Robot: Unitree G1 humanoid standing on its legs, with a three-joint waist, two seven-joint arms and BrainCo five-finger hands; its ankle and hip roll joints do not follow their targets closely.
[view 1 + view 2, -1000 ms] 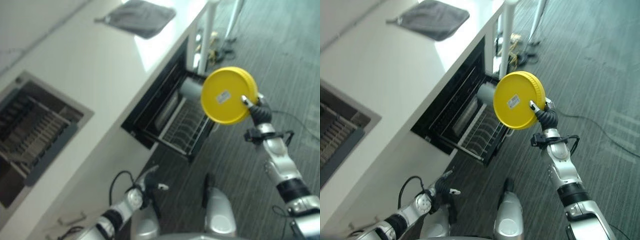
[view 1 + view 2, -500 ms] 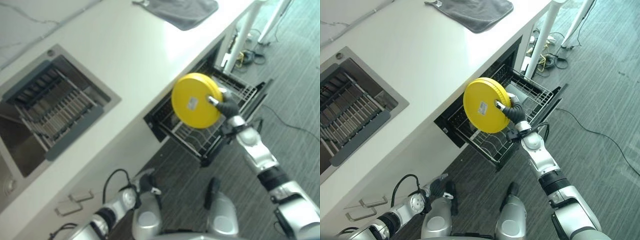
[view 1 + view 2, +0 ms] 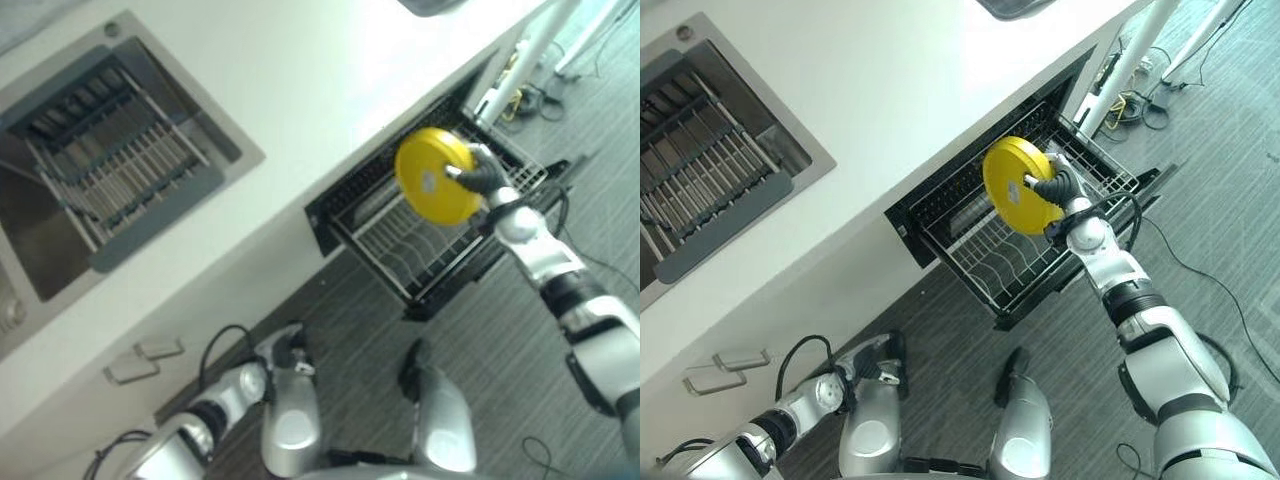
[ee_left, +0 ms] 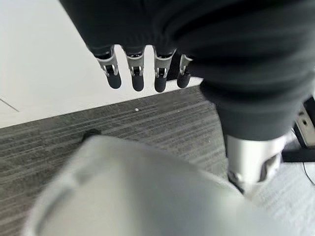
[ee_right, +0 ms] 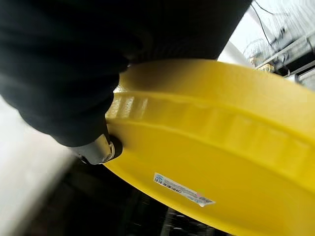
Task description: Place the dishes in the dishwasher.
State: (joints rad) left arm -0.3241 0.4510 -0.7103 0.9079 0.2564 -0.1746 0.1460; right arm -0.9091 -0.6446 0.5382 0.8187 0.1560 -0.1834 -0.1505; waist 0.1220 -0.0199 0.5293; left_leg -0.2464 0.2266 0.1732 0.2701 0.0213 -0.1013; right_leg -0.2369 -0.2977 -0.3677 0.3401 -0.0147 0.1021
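While our right hand (image 3: 1060,187) grips the yellow plate (image 3: 1014,186) on edge just above the pulled-out dishwasher rack (image 3: 1002,262), we judge slotting it remains, our left hand (image 4: 142,73) hanging slack-fingered, holding nothing.

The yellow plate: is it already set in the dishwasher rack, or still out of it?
Out. The right hand grips the yellow plate on edge above the pulled-out rack, not set between its wires.
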